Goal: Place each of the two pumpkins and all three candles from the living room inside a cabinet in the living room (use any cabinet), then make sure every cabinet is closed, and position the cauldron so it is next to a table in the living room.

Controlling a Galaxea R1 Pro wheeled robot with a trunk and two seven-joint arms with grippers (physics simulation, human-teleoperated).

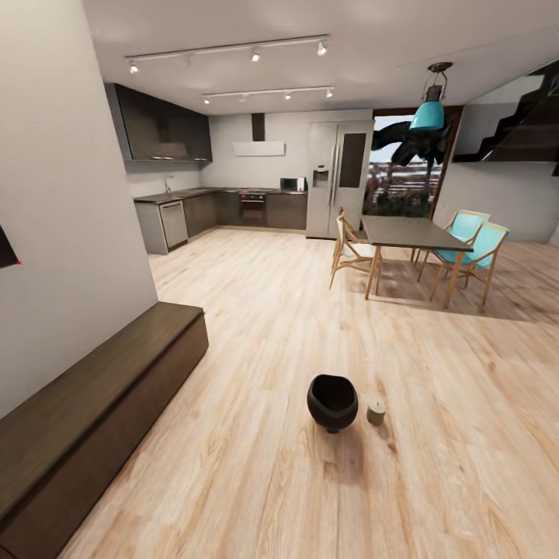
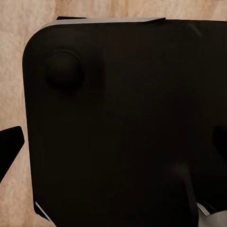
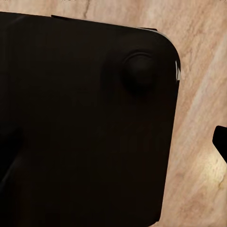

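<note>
Open-plan room with pale wood-plank floor [image 1: 256, 326], seen from the head camera. Landmark: black cauldron [image 1: 332, 401], upright on the floor, mouth open.

Far left of the cauldron, against the white wall: long, low, dark-brown cabinet [image 1: 93, 404], fronts flush and shut. Beyond the cauldron to the left, at the back: kitchen with dark grey cupboards [image 1: 164, 124], counter, oven [image 1: 253, 206] and microwave [image 1: 292, 184]. Directly beyond, at the back: steel fridge [image 1: 337, 178]. Just beside the cauldron on its right, apart from it: one small pale candle [image 1: 376, 411], upright on the floor. Beyond and to the right: dark dining table [image 1: 411, 231] with wooden chairs, two of them turquoise [image 1: 477, 241]; teal pendant lamp [image 1: 428, 112] above; dark staircase [image 1: 536, 124] farthest right.

No legible writing or brand marks anywhere.

Wrist cameras: dark rounded robot body panel [image 2: 123, 123] over wood floor, likewise on the right [image 3: 85, 123]. Jaw state of both grippers: cannot tell.
</note>
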